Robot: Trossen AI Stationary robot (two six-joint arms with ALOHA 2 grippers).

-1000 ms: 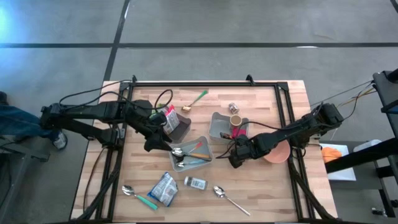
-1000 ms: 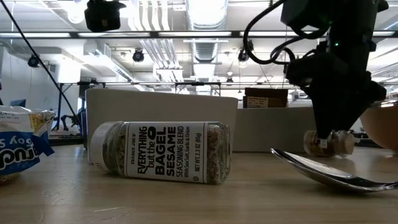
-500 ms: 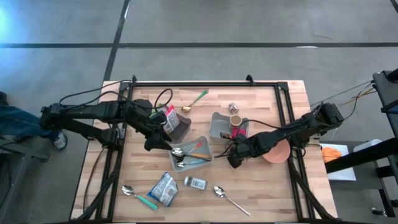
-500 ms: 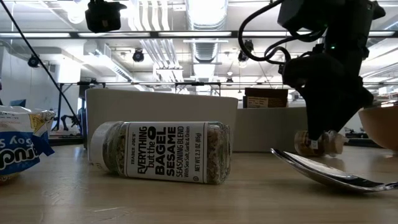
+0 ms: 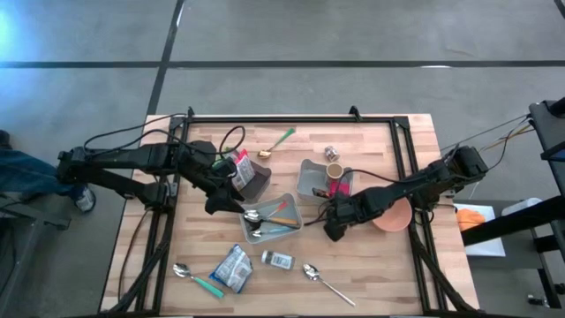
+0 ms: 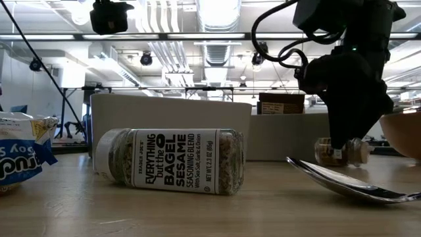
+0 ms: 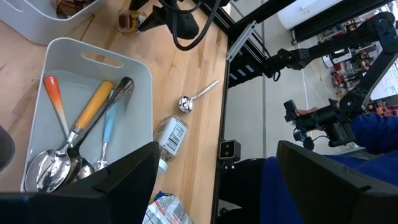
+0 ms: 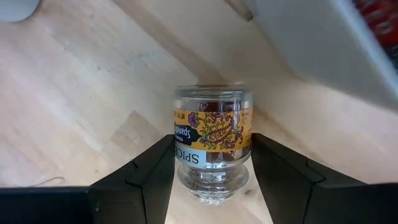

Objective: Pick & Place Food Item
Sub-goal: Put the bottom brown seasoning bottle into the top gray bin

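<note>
While our right gripper [image 8: 211, 180] clamps a small clear glass spice jar [image 8: 212, 144] of dark pieces near the desk's middle, we see spoons [image 7: 74, 146] in the pale grey plastic tray [image 7: 134, 71]. Our left gripper [image 5: 219, 205] hangs wide apart, holding nothing, beside that tray.

A pale wooden table [image 5: 371, 265] with a black frame carries everything. On it rest a grey tray [image 5: 274, 217] of spoons, a second grey tray [image 5: 311, 177], a seasoning bottle [image 5: 277, 260] on its side, a snack packet [image 5: 233, 267], a bare spoon [image 5: 320, 277], a green-handled spoon [image 5: 196, 278], another green-handled spoon [image 5: 275, 143] near the far edge, a small jar [image 5: 331, 153] and an orange bowl [image 5: 395, 216].
</note>
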